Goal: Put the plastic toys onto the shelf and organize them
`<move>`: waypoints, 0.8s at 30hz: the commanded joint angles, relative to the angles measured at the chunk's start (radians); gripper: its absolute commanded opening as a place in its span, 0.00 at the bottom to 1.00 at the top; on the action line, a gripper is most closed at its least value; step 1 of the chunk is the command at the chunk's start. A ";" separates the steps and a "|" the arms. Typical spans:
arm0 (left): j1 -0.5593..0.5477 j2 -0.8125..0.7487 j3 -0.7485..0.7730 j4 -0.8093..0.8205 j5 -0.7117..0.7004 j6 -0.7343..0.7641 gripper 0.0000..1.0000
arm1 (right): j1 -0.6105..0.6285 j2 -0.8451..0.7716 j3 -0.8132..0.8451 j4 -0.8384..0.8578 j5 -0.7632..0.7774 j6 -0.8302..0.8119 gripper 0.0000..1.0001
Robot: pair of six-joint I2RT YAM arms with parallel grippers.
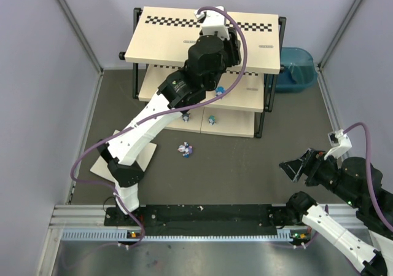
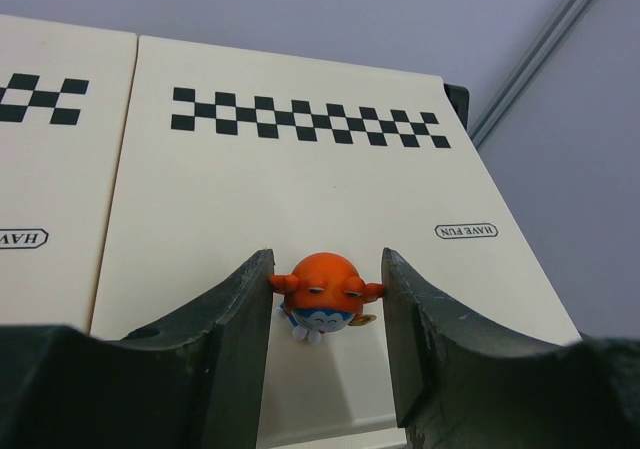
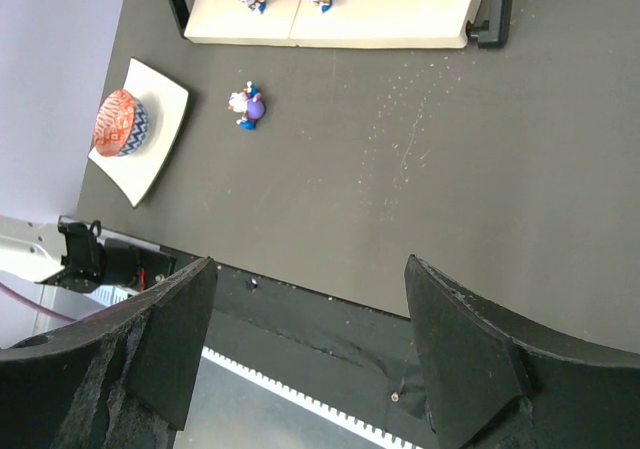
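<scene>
Left gripper [image 2: 325,269] was clamped on orange-headed blue-white plastic figurine [image 2: 320,289] on top board of cream three-tier shelf [image 2: 250,189]; right gripper [image 3: 308,269] stood apart.

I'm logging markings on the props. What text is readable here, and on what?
"HAVE FUN": oval label on the shelf's right top board.
"HAVE": matching label on the left board, cut by the frame edge.
Top view's shelf labels: too small to read.
On the orange-headed toy: no text.
</scene>
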 commanded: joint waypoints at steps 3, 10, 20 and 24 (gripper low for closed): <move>0.003 -0.047 -0.019 0.010 0.006 -0.016 0.05 | -0.008 0.000 0.010 0.001 0.019 -0.017 0.77; 0.006 -0.050 -0.026 0.018 0.012 -0.025 0.24 | -0.008 -0.005 0.009 -0.001 0.014 -0.013 0.79; 0.016 -0.057 -0.035 0.019 0.015 -0.029 0.35 | -0.008 -0.007 0.003 -0.001 0.016 -0.005 0.82; 0.019 -0.054 -0.035 0.022 0.023 -0.031 0.39 | -0.008 -0.008 0.003 -0.001 0.016 -0.004 0.83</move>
